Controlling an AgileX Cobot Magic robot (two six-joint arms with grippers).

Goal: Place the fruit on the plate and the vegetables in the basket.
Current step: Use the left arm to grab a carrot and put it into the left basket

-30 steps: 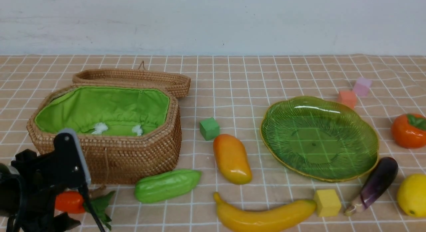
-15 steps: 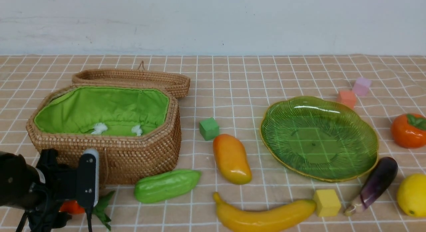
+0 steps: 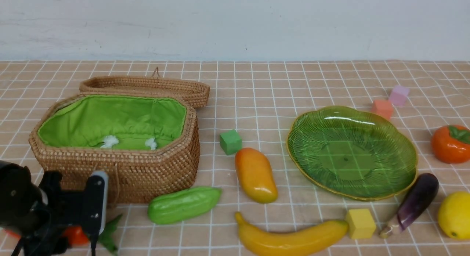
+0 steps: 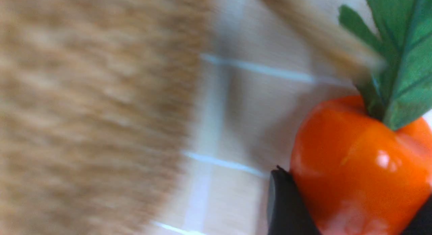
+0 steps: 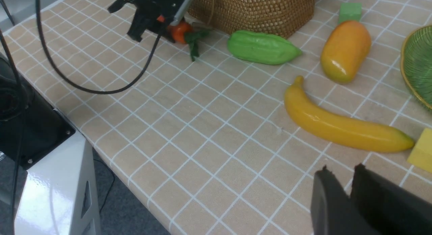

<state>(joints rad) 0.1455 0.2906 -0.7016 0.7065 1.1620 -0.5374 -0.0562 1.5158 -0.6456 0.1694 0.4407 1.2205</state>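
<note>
1. Between the black fingers (image 4: 287, 204) of the left gripper (image 3: 75, 243) a red chili (image 4: 354, 167) is clamped. Both fingers are seen pressed against its glossy skin, and its green leaves are pointed away from the jaws.
2. The jaws of the right gripper (image 5: 344, 171) are drawn almost together, with only a slim slit between them. Nothing is held. It is poised above the checked tablecloth (image 3: 257, 87), near the banana (image 3: 290, 239).
3. The chili is found low at the robot's far left, just in front of the near wall of the wicker basket (image 3: 147, 175). Whether it rests on the cloth cannot be told.
4. The basket is shown open, its green lining exposed and its lid (image 3: 147, 85) laid back behind it.
5. A green gourd (image 3: 183, 204) is laid just beside the basket's near right corner.
6. A mango (image 3: 256, 174) and a green foam cube (image 3: 231, 141) are placed between the basket and the green glass plate (image 3: 349, 153).
7. The banana is stretched nearest the robot, its tip just beside a yellow cube (image 3: 361, 223).
8. An eggplant (image 3: 415, 202) is laid just beside the plate's near right rim. A lemon (image 3: 455, 215) and a persimmon (image 3: 449, 145) are set farther right.
</note>
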